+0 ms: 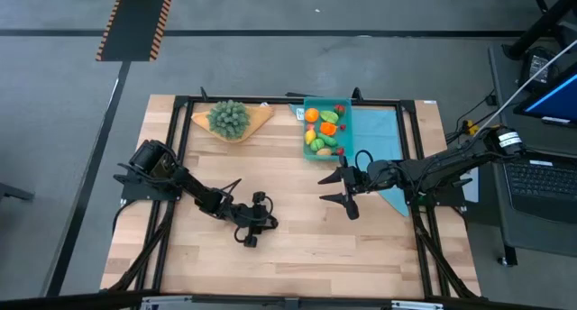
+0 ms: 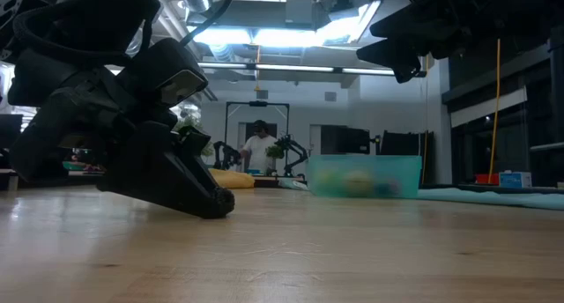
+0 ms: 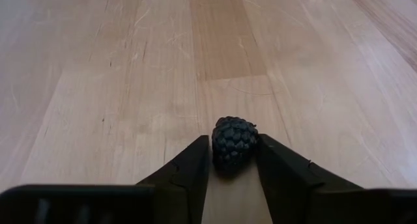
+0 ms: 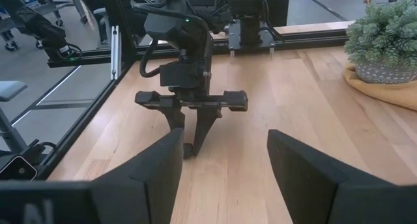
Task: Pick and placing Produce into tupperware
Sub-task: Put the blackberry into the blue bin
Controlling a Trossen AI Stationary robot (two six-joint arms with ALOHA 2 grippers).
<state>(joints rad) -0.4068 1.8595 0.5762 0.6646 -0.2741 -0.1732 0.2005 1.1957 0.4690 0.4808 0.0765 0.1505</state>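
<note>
My left gripper (image 3: 233, 155) is down at the tabletop, near the middle of the table (image 1: 249, 240), shut on a small dark bumpy berry (image 3: 233, 138). The right wrist view shows it from the front, fingers pointing down (image 4: 189, 146). My right gripper (image 1: 325, 188) hangs open above the table, right of centre, holding nothing (image 4: 226, 139). The teal tupperware (image 1: 346, 104) stands at the far edge with several red, orange, yellow and green produce pieces (image 1: 323, 130) inside. In the low view it shows as a translucent box (image 2: 366, 175). My left gripper pinches the dark berry's two sides (image 3: 221, 146) between its two fingers (image 3: 192, 165), close to their free ends. The fingers come from above, slanting down toward the tabletop. The berry is at the table surface; whether it rests on it or is just clear, I cannot tell.
A bushy green plant (image 1: 229, 117) on a tan folded cloth sits at the far edge, left of the tupperware. A light-blue cloth (image 1: 379, 134) lies to the right of the box, under the right arm. Black frame rails (image 1: 270, 101) border the table. A person stands far behind (image 2: 260, 149).
</note>
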